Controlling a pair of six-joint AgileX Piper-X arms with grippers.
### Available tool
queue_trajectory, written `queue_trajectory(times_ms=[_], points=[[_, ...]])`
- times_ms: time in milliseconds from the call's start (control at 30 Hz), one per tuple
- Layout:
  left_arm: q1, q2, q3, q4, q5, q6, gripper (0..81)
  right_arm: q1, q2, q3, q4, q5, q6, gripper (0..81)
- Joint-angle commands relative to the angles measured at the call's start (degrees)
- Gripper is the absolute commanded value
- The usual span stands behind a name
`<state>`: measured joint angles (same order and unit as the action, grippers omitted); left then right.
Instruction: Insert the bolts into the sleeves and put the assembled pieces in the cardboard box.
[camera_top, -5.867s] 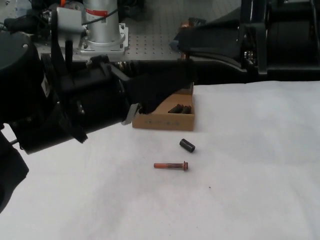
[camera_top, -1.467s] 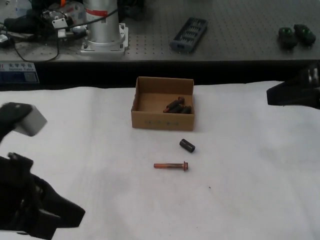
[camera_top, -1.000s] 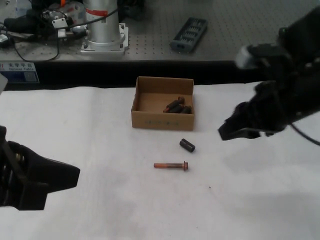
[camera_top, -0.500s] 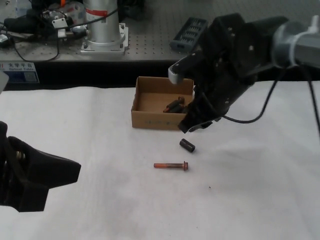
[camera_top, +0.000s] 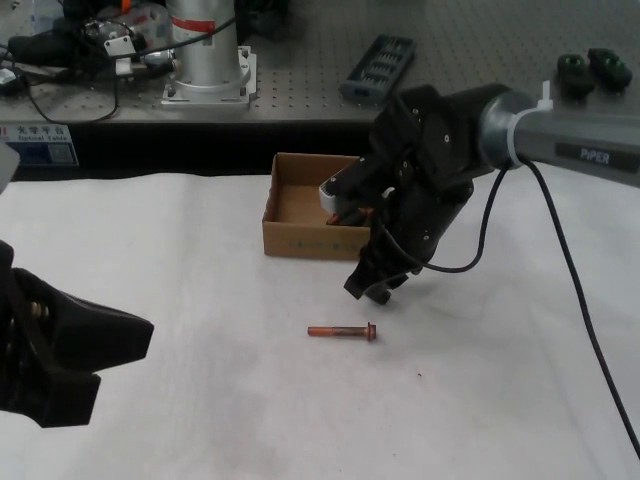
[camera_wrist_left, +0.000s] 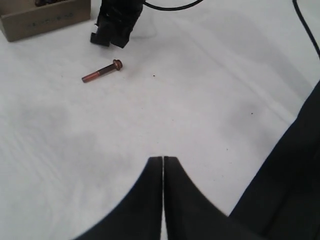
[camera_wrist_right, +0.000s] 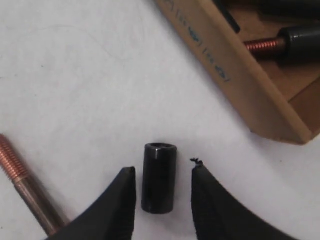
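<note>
1. On the worktop beside the cardboard box, the right gripper sets open fingers astride a loose sleeve.
2. The bolt lies near, uninserted; the left gripper is empty, fingers closed.
3. Assembled pieces already sit boxed.

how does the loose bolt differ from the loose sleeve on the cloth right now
The bolt is copper-coloured; the sleeve is black. The bolt is long and slim, the sleeve short and stubby. The sleeve lies between the open fingers of the right tool; the bolt lies free beside it. Both lie flat on the white cloth, outside the cardboard box, not yet joined.
</note>
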<state>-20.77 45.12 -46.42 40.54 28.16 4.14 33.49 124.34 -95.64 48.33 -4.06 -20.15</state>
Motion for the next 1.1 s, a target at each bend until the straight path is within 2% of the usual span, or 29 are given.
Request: queue_trajectory(times_ms=[0, 933, 1067], points=[[0.05, -0.23, -0.03, -0.32, -1.92, 1.03, 0.7, 0.03, 0.47, -0.86, 0.15, -0.4, -0.51, 27.6], [0.05, 0.0, 3.16, -2.97, -2.22, 1.03, 0.7, 0.03, 2.92, -0.53, 1.17, -0.4, -0.51, 27.4], [0.05, 0.0, 3.16, -2.97, -2.22, 1.03, 0.7, 0.03, 2.97, -0.53, 1.17, -0.4, -0.51, 20.4]])
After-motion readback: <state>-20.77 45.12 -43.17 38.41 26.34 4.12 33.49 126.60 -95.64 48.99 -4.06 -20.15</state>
